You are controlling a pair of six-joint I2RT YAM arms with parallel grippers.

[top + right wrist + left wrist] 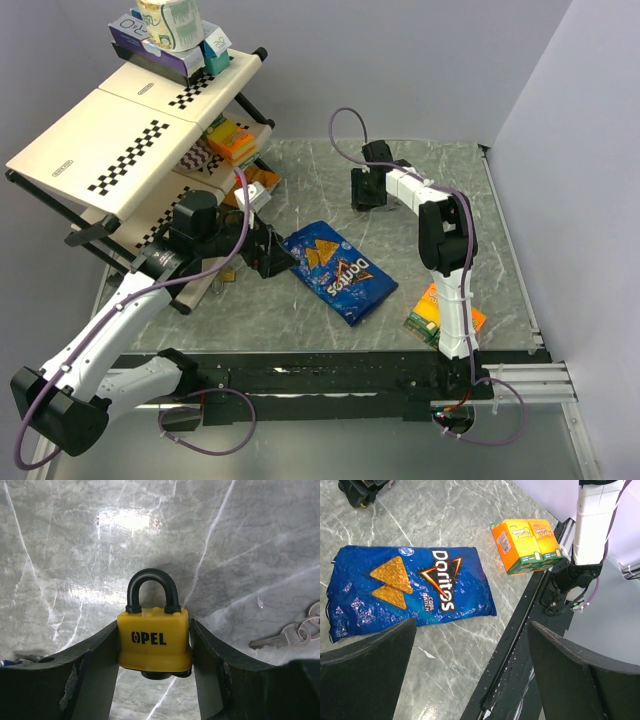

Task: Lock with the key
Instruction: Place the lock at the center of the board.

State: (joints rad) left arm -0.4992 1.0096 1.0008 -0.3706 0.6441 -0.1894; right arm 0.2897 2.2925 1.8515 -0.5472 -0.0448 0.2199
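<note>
one padlock (154, 639) in right gripper (155, 626), keys (287, 634) nearby, count unclear

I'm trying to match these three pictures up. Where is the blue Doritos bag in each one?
Top external: the Doritos bag lies mid-table, at the picture's centre.
Left wrist: the bag is left of centre, flat on the table.
Right wrist: not in it; only a yellow padlock and keys.
Shared landmark: the grey marbled tabletop shows in all three; the orange box in the first two.

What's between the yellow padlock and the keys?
A finger of the right end effector against the padlock, then bare marble to the keys; right wrist view.
</note>
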